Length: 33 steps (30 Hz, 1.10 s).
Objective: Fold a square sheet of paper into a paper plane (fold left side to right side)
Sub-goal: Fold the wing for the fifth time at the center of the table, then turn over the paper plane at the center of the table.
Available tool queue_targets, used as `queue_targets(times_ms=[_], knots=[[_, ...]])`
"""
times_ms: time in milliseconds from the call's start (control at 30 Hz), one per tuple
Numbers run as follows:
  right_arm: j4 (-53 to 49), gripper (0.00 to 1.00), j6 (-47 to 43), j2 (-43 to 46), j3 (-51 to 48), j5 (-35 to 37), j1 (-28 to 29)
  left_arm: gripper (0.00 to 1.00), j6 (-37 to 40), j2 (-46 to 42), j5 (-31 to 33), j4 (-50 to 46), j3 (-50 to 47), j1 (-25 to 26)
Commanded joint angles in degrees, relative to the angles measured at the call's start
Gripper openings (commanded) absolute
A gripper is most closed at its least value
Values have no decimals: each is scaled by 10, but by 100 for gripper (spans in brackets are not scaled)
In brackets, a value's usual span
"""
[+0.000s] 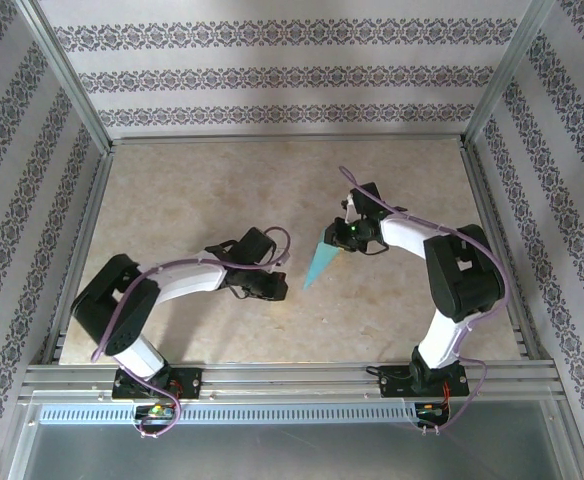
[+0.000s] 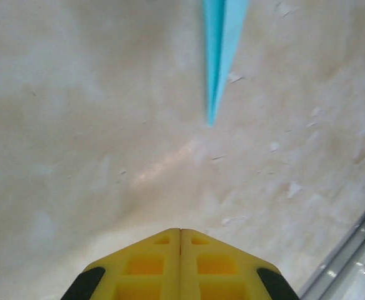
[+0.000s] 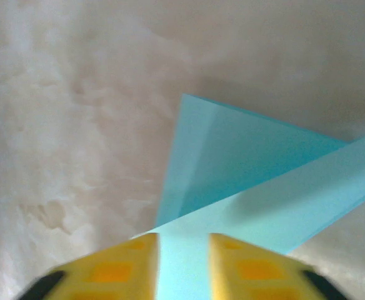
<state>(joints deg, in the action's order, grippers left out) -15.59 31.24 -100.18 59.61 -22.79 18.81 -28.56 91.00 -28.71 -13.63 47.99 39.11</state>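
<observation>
Paper plane: the cyan paper plane (image 1: pixel 321 263) lies mid-surface between the 2 arms. Its narrow tip points toward the near edge and the left arm, and its wide end is at the right pincer.
Right pincer: the right pincer (image 1: pixel 343 240) is partly open over the paper plane. In the right wrist view, cyan paper (image 3: pixel 251 169) shows between the 2 yellow fingers (image 3: pixel 114 269).
Left pincer: the left pincer (image 1: pixel 275 288) is clenched on nothing. In the left wrist view its 2 yellow fingers (image 2: pixel 145 269) meet along 1 seam. It sits near the plane's tip (image 2: pixel 219 62) and apart from it.
Edges: the pale marbled surface (image 1: pixel 202 190) is boxed by metal rails, with 1 at the near side (image 1: pixel 292 375). Patterned walls (image 1: pixel 272 75) rise on 3 sides.
Open room: bare surface runs from the plane to the far rail and out to the left.
Cables: a purple cable (image 1: pixel 187 265) loops along each arm.
Hidden: in the top view the right pincer covers the plane's wide end.
Cut off: the left wrist view crops the plane at the top edge, and the right wrist view crops it at the right edge.
Hard to make out: the yellow fingers in the right wrist view are blurred. The number of folded layers cannot be told.
</observation>
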Motion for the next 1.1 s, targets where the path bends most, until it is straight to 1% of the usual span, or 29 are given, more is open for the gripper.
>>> queue_targets(times_ms=[0, 67, 100, 200, 233, 300, 367, 400, 467, 567, 667, 767, 867, 967, 1033, 1067], knots=[[-78, 41, -19, 53, 43, 81, 19, 6, -21, -49, 49, 26, -12, -17], [-99, 50, -3, 70, 51, 119, 31, 12, -25, -79, 88, 35, -20, -26], [-109, 55, 19, 76, 53, 141, 38, 17, -29, -94, 110, 44, -27, -31], [-171, 63, 99, 70, 81, 195, 62, 30, -48, -142, 162, 81, -61, -51], [-192, 65, 123, 63, 92, 213, 71, 36, -56, -157, 178, 95, -73, -56], [-260, 65, 173, 40, 130, 253, 93, 43, -65, -189, 204, 127, -103, -67], [-311, 65, 204, 14, 168, 274, 107, 54, -67, -211, 221, 139, -123, -75], [-330, 65, 215, 0, 184, 283, 114, 58, -63, -219, 226, 139, -129, -80], [-347, 64, 231, -27, 209, 300, 126, 62, -59, -230, 230, 130, -138, -89], [-362, 64, 248, -65, 241, 317, 140, 63, -54, -244, 225, 117, -148, -101], [-367, 63, 264, -102, 268, 316, 148, 64, -48, -254, 220, 111, -157, -108], [-366, 60, 276, -143, 293, 301, 152, 65, -41, -257, 214, 103, -160, -113], [-373, 56, 288, -177, 318, 302, 153, 65, -34, -259, 210, 91, -158, -116], [-382, 53, 301, -199, 330, 307, 154, 65, -28, -262, 207, 86, -161, -118], [-384, 52, 309, -205, 330, 310, 154, 65, -26, -266, 205, 86, -164, -119], [-384, 49, 313, -207, 328, 312, 154, 65, -25, -267, 203, 85, -164, -119]])
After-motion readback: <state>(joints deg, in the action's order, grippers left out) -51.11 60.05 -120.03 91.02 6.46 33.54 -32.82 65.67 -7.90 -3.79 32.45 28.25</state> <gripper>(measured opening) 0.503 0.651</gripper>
